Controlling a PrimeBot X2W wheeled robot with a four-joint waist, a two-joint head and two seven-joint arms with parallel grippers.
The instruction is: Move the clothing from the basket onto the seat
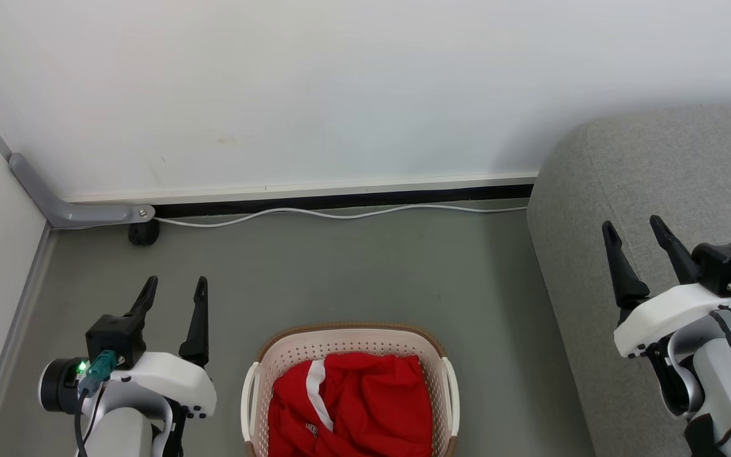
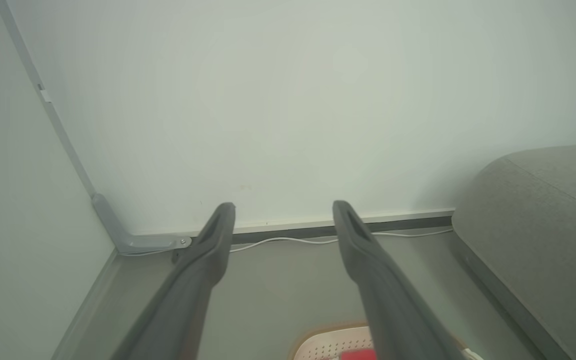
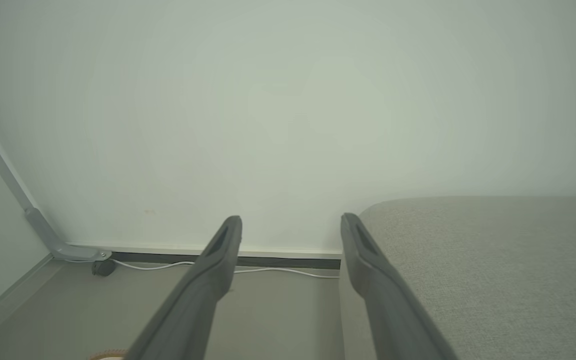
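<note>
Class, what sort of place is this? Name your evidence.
Probably a living-room corner, perhaps a mock-up: a grey sofa seat, a laundry basket of red clothing on the floor, and a white cable along the wall.

1. White wall (image 1: 340, 82), plain.
2. Grey-green floor (image 1: 353, 273).
3. Thin white cable (image 1: 340, 215) lying along the dark skirting strip (image 1: 403, 194).
4. Grey bracket-like foot at the corner, with a small black object (image 1: 143, 233) beside its end.

At lower centre, the clothing (image 1: 365, 400) was bright red with a white stripe, and the basket (image 1: 346, 346) was cream, perforated and brown-rimmed. At the right edge the seat (image 1: 625, 178) was plain grey weave; the floor (image 1: 353, 273) was dull grey-green and the cable (image 1: 340, 216) white.
</note>
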